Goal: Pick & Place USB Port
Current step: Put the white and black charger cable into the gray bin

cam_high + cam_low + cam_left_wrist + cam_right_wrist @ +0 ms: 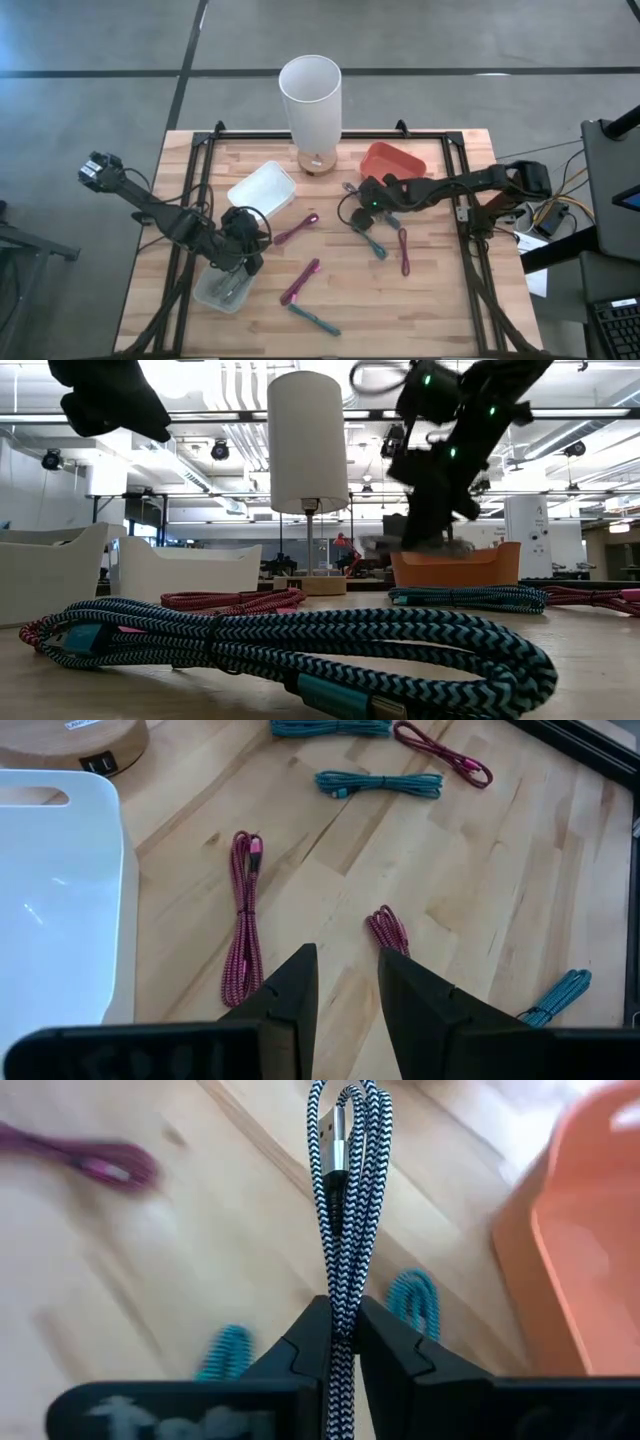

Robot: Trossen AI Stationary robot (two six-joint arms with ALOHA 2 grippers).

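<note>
Black-and-white braided USB cable (345, 1200), coiled into a narrow bundle: pinched at its lower end between the fingers of the right gripper (342, 1342), which are closed tight on it; the loops and a silver plug stand out past the fingertips.

Right gripper (366, 203): held above the middle of the wooden table (440, 300), just beside the orange tray (393, 160) on the side facing the table's centre. From the low camera it hangs clear of the board, though the cable blurs there.

Left gripper (243, 258): over the bare table just beyond the back right corner of the clear plastic bin (222, 288) at the front left; fingers (290, 995) a small way apart, nothing between them.

White tray (262, 188): left of centre, near the lamp.

White lamp (311, 100) on a round wooden base: back edge, middle.

Loose bundles on the board:
- magenta cable (296, 229), between the white tray and the right gripper;
- second magenta cable (300, 282), nearer the front;
- teal cable (315, 319), front centre;
- teal cable (375, 244), just under the right gripper;
- dark pink cable (404, 251), beside that one.
</note>
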